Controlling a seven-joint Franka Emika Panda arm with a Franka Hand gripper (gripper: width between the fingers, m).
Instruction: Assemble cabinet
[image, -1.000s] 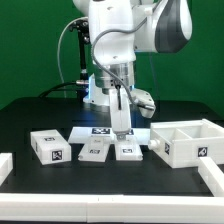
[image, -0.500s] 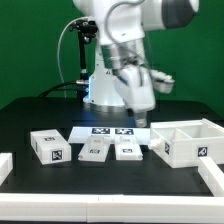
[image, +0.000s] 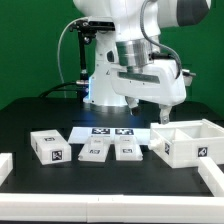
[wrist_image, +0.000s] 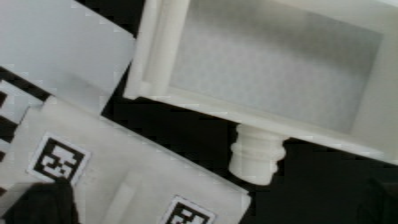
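Note:
The cabinet (image: 186, 141), a large white open box with a divider and a tag on its front, stands at the exterior view's right. My gripper (image: 148, 108) hangs just above its far left corner, open, with nothing between the fingers. In the wrist view the cabinet (wrist_image: 267, 70) shows as a white panel with a raised rim, and a short white peg (wrist_image: 258, 158) sticks out of its edge. My gripper's fingertips do not show clearly in that view.
Three small white tagged blocks (image: 50, 146) (image: 95, 150) (image: 127, 150) lie in a row on the black table. The marker board (image: 110, 132) lies behind them. White rails sit at the front left (image: 5, 166) and front right (image: 211, 177). White tagged parts (wrist_image: 143, 175) lie beside the peg.
My gripper has risen from the small blocks in the middle and swung toward the exterior view's right, over the cabinet. Its jaws have gone from nearly shut to wide apart.

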